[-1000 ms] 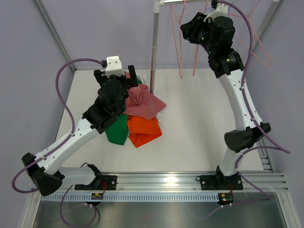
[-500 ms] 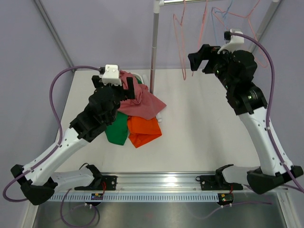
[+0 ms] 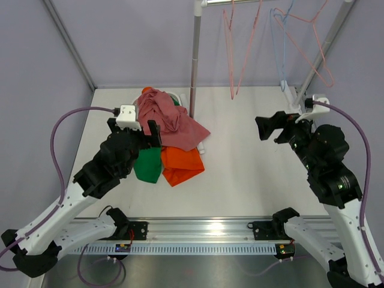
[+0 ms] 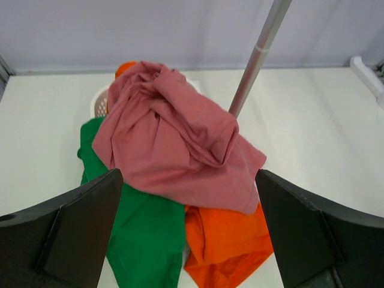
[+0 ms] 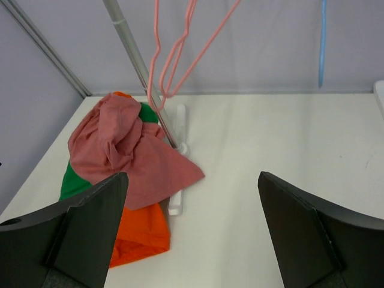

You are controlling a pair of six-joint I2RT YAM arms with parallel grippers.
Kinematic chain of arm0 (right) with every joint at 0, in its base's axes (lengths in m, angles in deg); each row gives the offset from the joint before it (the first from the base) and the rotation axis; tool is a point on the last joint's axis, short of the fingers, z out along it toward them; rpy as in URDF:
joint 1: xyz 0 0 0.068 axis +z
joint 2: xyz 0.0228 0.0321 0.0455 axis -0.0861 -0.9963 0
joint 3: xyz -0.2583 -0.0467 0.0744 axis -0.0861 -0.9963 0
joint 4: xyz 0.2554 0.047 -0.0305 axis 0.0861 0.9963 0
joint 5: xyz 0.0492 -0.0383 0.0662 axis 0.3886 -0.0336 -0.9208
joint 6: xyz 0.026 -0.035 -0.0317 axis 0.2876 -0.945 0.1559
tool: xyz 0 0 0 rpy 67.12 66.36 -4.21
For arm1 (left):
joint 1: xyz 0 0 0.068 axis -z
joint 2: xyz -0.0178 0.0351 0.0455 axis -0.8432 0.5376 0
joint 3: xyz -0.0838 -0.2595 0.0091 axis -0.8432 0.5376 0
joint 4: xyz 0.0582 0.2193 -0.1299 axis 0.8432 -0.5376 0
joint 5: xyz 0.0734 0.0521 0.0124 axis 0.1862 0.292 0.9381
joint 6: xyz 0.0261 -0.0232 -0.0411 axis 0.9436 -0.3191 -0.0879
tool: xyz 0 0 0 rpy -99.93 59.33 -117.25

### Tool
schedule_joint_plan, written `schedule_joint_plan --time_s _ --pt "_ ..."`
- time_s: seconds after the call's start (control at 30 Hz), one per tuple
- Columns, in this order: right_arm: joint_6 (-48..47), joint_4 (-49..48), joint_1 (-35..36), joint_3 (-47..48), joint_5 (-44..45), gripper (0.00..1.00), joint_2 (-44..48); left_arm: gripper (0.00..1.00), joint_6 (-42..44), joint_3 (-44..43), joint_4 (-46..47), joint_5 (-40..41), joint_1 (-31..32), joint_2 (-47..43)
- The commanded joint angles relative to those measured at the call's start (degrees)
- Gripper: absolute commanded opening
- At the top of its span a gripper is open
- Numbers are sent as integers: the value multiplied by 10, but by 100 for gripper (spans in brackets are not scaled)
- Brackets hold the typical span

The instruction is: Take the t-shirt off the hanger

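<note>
Both grippers are spread wide, with nothing between their fingers. The left gripper [image 3: 135, 129] hangs over the left half of the white surface [image 3: 240, 174], just on the near side of a pile of clothes, and its wrist view looks across at that pile. The right gripper [image 3: 273, 126] is held above the right half of the surface, well apart from the pile and turned left toward it.

Nearest in the pile are a green garment [image 3: 147, 168] on the left and an orange garment [image 3: 183, 165] on the right. They lie flat on the surface, touching side by side. The pink t-shirt [image 3: 174, 120] lies crumpled on top of them and behind them. Its near edge is draped over both, and its far part is heaped on a white basket [image 4: 99, 105]. The basket's perforated rim shows at the left of the heap in the left wrist view. A scrap of orange cloth peeks out at the far top of the heap.

Right beside the t-shirt's right edge, a metal pole [image 3: 194, 60] stands upright on a white foot [image 5: 174, 204]. Farther back and higher up, pink hangers [image 3: 231, 54] of thin wire dangle from a rail [image 3: 213, 2] at the top of the pole. A blue hanger [image 5: 322, 42] hangs to their right. The t-shirt is down on the pile, well apart from every hanger.
</note>
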Motion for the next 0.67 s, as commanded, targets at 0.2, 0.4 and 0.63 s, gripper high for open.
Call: schedule_joint_plan --time_s 0.2,0.4,0.63 --pt "34 63 4 -118 3 99 112 99 -40 70 -27 -19 2 -104" --pt "36 76 4 -124 10 99 118 99 -48 62 -47 -13 2 -100" --pt "40 51 3 -151 16 100 142 99 -51 59 -51 -18 2 -92"
